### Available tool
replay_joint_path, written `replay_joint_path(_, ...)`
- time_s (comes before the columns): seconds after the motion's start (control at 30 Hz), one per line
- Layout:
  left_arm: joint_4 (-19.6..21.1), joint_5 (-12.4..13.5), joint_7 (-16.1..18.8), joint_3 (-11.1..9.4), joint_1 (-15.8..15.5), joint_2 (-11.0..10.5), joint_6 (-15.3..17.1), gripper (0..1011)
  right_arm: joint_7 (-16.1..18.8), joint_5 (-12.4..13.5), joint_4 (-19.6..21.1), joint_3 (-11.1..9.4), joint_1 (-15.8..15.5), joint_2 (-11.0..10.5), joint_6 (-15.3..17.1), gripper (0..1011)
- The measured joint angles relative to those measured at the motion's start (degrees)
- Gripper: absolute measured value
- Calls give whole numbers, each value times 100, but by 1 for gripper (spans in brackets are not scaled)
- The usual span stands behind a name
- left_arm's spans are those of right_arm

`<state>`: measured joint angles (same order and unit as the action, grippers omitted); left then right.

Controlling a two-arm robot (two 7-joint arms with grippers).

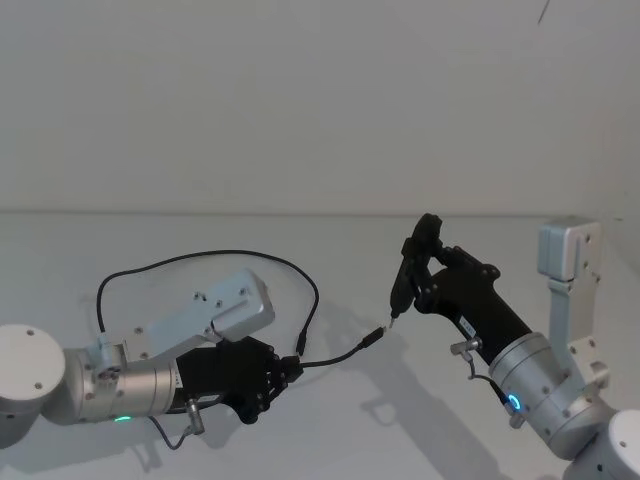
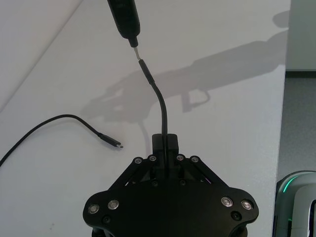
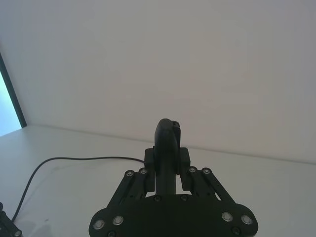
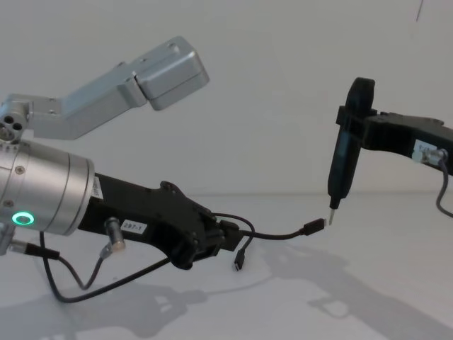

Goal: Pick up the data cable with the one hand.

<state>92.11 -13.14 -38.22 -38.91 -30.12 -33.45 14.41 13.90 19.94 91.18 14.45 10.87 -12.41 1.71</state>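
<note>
Right now I have the left gripper (image 4: 228,237) clamped tight on the data cable (image 1: 335,356), a short way behind one plug (image 4: 314,226), which juts out lifted off the white table (image 1: 330,260). That plug sits just beside the tip of the pointed tool (image 4: 345,164) clenched in my right gripper (image 1: 418,265). Behind the left gripper the cable loops back, its other plug (image 2: 115,144) hanging near the tabletop.

A robotics lab or test cell is suggested. A bare white desk (image 1: 300,440) is backed by a plain white wall (image 1: 300,100). Nothing domestic is seen.
</note>
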Motion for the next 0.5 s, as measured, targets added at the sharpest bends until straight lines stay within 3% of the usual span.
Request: replay_joint_path(0.5, 0, 0, 0, 0, 0, 0, 0, 38, -6, 24, 115, 31, -26, -28, 99, 279)
